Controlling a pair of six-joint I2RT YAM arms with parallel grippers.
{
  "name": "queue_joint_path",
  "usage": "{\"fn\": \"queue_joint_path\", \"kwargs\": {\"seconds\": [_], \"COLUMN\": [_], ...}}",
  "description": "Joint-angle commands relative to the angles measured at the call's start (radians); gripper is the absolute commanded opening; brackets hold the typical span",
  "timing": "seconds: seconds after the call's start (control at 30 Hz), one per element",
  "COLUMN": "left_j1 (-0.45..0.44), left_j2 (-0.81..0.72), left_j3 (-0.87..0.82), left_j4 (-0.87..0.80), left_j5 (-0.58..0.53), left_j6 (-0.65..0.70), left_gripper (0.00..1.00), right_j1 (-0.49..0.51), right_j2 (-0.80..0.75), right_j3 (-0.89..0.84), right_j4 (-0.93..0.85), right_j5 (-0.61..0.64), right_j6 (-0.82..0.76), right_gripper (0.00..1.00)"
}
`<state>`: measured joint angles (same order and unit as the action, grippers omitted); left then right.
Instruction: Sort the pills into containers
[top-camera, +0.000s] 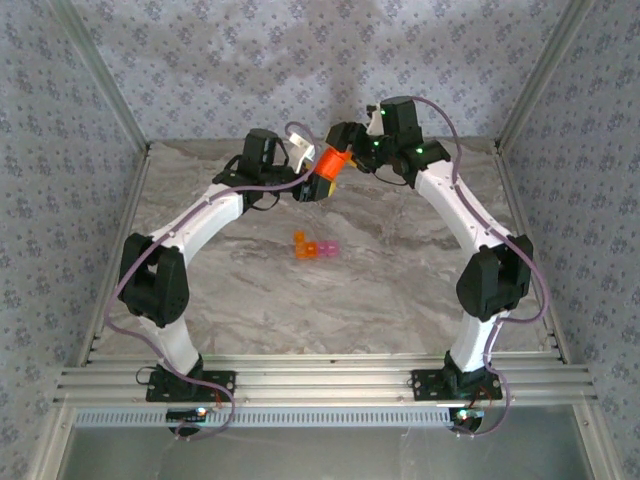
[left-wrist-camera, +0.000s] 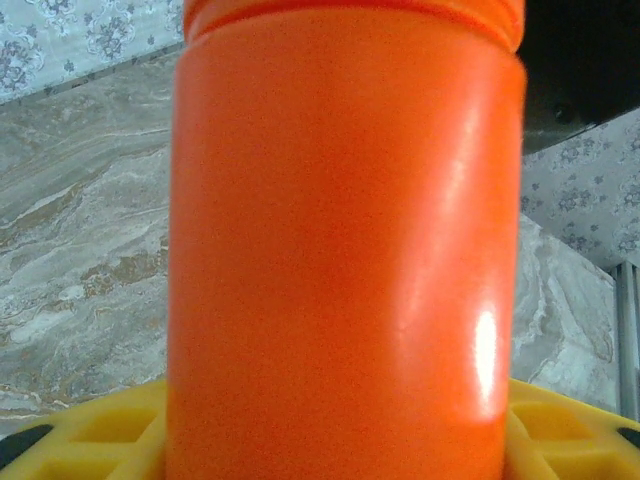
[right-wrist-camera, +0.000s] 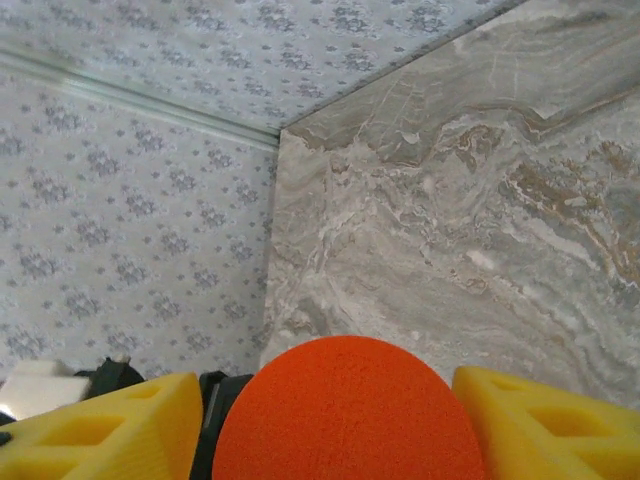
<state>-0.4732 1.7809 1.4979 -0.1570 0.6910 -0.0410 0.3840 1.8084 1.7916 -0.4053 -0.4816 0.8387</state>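
STEP: opening bottle, judged | left pincer (top-camera: 322, 183): half-open, clamped round bottle (top-camera: 334, 160), raised above counter (top-camera: 400, 290) | right pincer (right-wrist-camera: 325, 430): straddles cap (right-wrist-camera: 345, 390); whether it grips, cannot tell | containers (top-camera: 312, 249): mid-counter, well apart from both pincers | NEXT: right needs firm cap hold, then twist off while left steadies bottle.

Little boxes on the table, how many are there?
3, joined together on the table in the top view: two orange boxes in an L shape on the left, the pink box on the right. They are tiny there, so another could be hidden.
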Motion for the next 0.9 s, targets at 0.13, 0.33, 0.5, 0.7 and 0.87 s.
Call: {"fn": "queue_joint_path", "kwargs": {"seconds": [0.13, 0.33, 0.5, 0.7, 0.87], "left_j1": [0.002, 0.035, 0.033, 0.011, -0.025], "left_j2": [-0.009, -0.003, -0.015, -0.021, -0.028], "left_j3": [0.051, 0.055, 0.058, 0.081, 0.078], "left_j4": [0.046, 0.180, 0.173, 0.023, -0.040], "left_j5": [0.040, 0.206, 0.194, 0.085, -0.067], "left_j6": [-0.009, -0.175, -0.170, -0.022, 0.082], "left_gripper": [0.00, 0.00, 0.00, 0.00, 0.00], "right_j1": [-0.024, -0.107, -0.118, -0.142, -0.121], "right_j2": [-0.013, -0.045, -0.060, -0.096, -0.103], "right_j3": [-0.021, -0.182, -0.150, -0.094, -0.059], "right_j4": [0.030, 0.372, 0.402, 0.175, 0.036], "right_j5": [-0.096, -0.352, -0.379, -0.139, 0.017], "right_j6": [-0.093, -0.143, -0.101, -0.017, 0.067], "right_gripper": [0.42, 0.43, 0.68, 0.81, 0.81]}}
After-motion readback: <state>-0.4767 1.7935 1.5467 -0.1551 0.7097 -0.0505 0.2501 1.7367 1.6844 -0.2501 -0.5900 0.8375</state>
